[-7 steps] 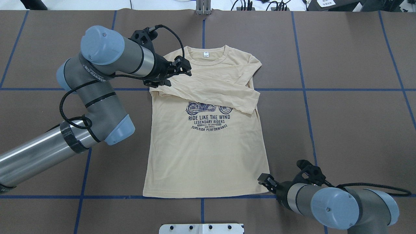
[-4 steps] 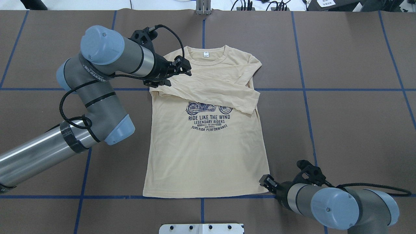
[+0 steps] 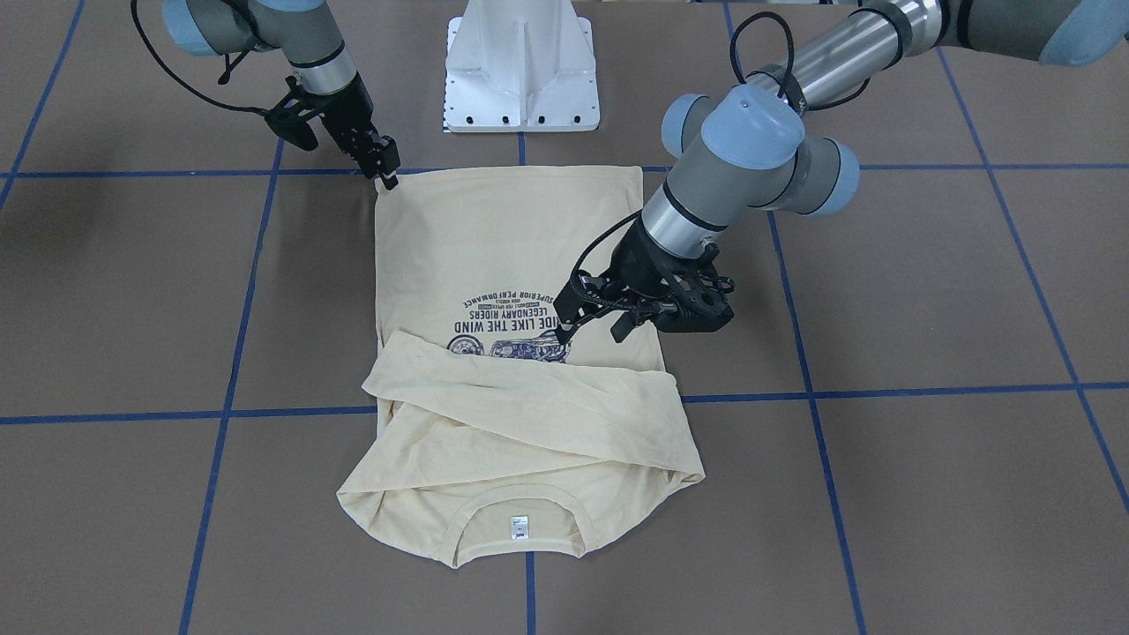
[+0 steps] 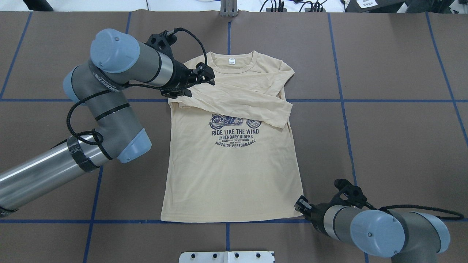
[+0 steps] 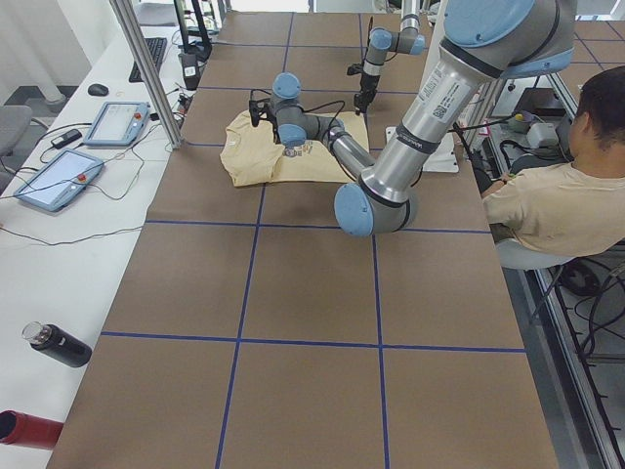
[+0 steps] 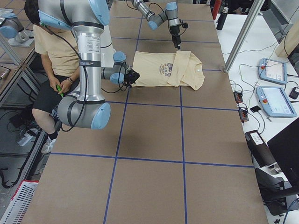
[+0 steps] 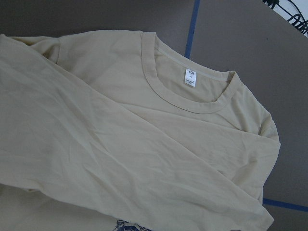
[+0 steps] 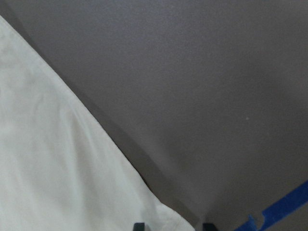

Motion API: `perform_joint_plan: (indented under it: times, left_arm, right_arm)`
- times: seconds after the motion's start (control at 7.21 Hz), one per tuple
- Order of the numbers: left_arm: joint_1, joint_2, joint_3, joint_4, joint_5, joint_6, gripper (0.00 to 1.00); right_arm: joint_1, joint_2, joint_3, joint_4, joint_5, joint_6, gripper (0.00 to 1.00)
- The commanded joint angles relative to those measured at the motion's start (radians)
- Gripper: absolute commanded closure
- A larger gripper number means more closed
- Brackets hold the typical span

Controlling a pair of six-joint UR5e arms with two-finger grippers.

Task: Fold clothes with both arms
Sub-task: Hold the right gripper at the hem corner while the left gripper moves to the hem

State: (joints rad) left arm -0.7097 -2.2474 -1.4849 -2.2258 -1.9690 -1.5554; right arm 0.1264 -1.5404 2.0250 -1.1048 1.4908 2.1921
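Now right gripper (image 4: 300,204) at T-shirt (image 4: 234,175) corner

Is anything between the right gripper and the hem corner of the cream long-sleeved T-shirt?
Nothing visible. The black right gripper sits right at the hem corner of the cream-yellow long-sleeved T-shirt; only bare brown table lies around it.

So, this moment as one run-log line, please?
T-shirt: flat, sleeve across chest | left gripper: open, above shirt | right gripper: closing, at hem corner
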Motion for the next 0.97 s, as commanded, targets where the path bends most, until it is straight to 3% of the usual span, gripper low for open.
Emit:
perform_joint_plan:
  times: [0.0,0.42,0.83]
  left_arm:
    - [-0.001,0.0,0.0,0.0,0.001,-0.002,0.13]
    - [0.003,0.031,-0.02,-0.003,-0.001,-0.04,0.13]
    - [0.025,0.182,-0.205,0.011,0.018,-0.119,0.13]
  right_arm:
    - [0.001,-0.001,0.003,-0.001,0.0,0.0,1.0]
    - [0.002,-0.042,0.05,-0.001,0.006,-0.002,1.0]
    - [0.001,-0.089,0.093,0.0,0.011,-0.002,1.0]
